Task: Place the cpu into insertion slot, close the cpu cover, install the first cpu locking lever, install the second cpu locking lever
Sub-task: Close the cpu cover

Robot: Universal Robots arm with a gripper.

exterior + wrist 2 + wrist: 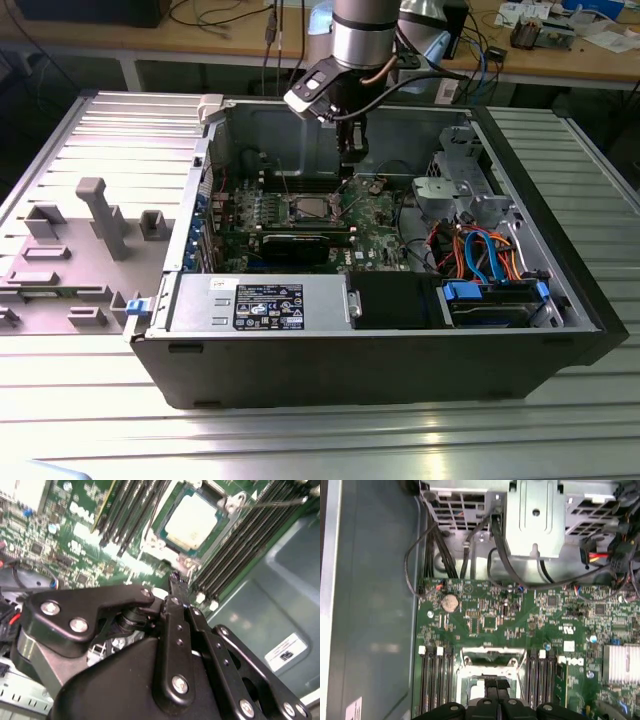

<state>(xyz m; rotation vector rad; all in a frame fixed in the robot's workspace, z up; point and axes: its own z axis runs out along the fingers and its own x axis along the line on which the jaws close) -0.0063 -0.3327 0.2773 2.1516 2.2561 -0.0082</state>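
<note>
The gripper [174, 578] hangs with its fingers pressed together, gripping nothing, its tip just beside the slot [159, 532]. The cpu [193, 520] lies in the slot.

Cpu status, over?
Claw shut, low beside insertion slot. Cpu seated in it, silver top showing. Nothing seen in the way.

Arm [358, 40] hanging vertical; fingers [175, 610] pressed together, pointing down.
</note>
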